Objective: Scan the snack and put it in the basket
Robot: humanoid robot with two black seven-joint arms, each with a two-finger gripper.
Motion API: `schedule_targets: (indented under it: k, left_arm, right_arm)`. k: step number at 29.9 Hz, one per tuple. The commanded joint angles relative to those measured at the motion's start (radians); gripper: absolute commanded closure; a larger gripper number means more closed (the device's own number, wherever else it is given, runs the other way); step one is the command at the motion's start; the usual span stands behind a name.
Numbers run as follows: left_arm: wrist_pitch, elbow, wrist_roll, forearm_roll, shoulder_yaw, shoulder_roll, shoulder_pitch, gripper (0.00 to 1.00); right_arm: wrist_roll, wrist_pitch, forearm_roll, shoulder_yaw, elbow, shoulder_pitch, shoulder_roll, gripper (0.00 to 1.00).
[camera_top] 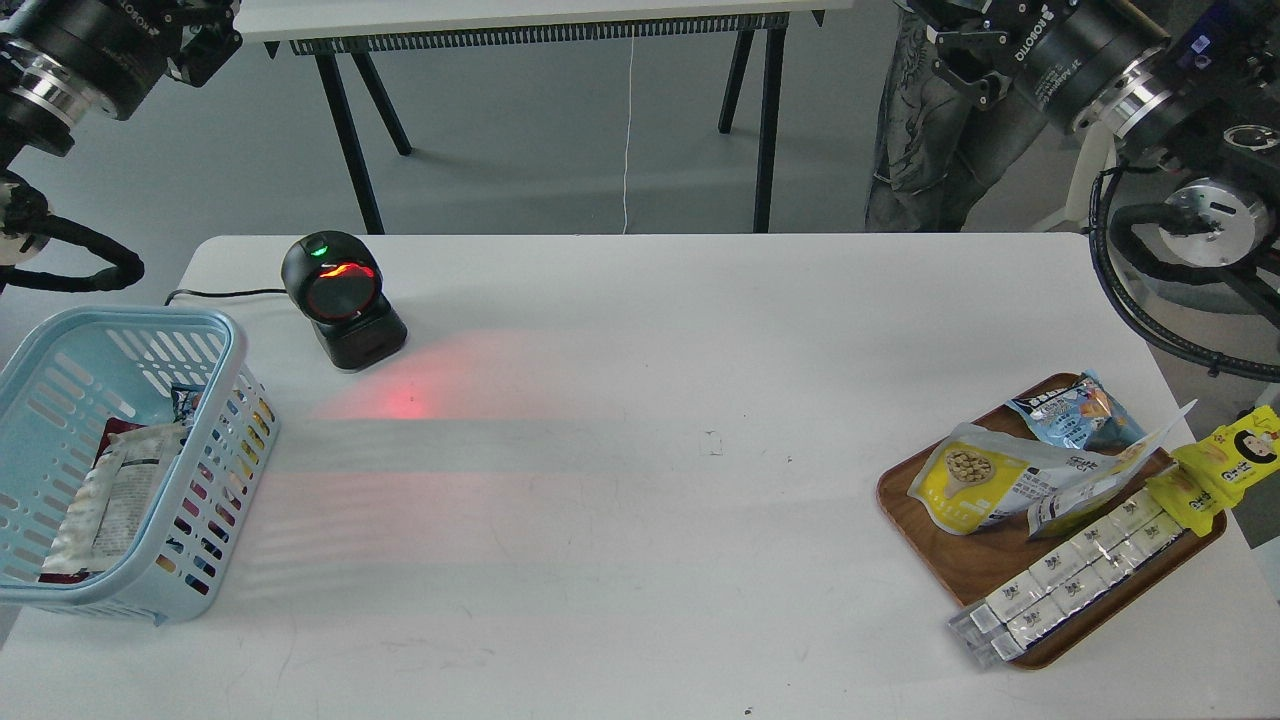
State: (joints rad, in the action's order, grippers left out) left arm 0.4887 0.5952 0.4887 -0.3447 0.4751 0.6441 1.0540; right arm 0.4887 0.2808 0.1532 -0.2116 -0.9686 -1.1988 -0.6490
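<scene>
The snack, a yellow-fronted pouch with a round picture of pale balls, lies flat on the left part of a brown wooden tray at the table's right. The light blue basket stands at the left edge with some packets inside. My left gripper is raised at the top left corner and my right gripper at the top right. Both are far above the table and cut off by the frame's top edge, so their fingertips do not show. Neither is near the snack.
A black barcode scanner stands at the back left, casting a red glow on the white table. The tray also carries a small blue packet, a yellow cartoon-face packet and a strip of white packets.
</scene>
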Motion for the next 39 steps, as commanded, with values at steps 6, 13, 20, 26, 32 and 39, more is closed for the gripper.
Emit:
schedule_targets:
  k: [6, 13, 20, 26, 32, 39]
  left_arm:
    - [0.0, 0.0, 0.0, 0.004, 0.008, 0.006, 0.003, 0.0]
    - [0.0, -0.012, 0.0, -0.004, -0.006, -0.003, 0.0, 0.0]
    - [0.0, 0.002, 0.0, -0.004, -0.004, -0.006, 0.001, 0.0]
    - [0.0, 0.002, 0.0, -0.004, -0.004, -0.026, 0.011, 0.0]
    - [0.0, 0.002, 0.0, -0.004, -0.004, -0.04, 0.004, 0.0]
    - [0.0, 0.0, 0.0, -0.005, -0.006, -0.047, 0.003, 0.0]
  right_arm:
    - [0.0, 0.0, 0.0, 0.0, -0.004, 0.001, -0.009, 0.0]
    - [0.0, 0.014, 0.069, 0.018, -0.016, -0.007, -0.021, 0.0]
    - [0.0, 0.08, 0.314, 0.032, -0.019, -0.025, -0.031, 0.0]
    - [0.0, 0.089, 0.413, 0.155, -0.019, -0.103, -0.034, 0.0]
    - [0.0, 0.09, 0.447, 0.198, -0.019, -0.128, -0.037, 0.0]
    - [0.0, 0.089, 0.447, 0.198, -0.019, -0.131, -0.034, 0.0]
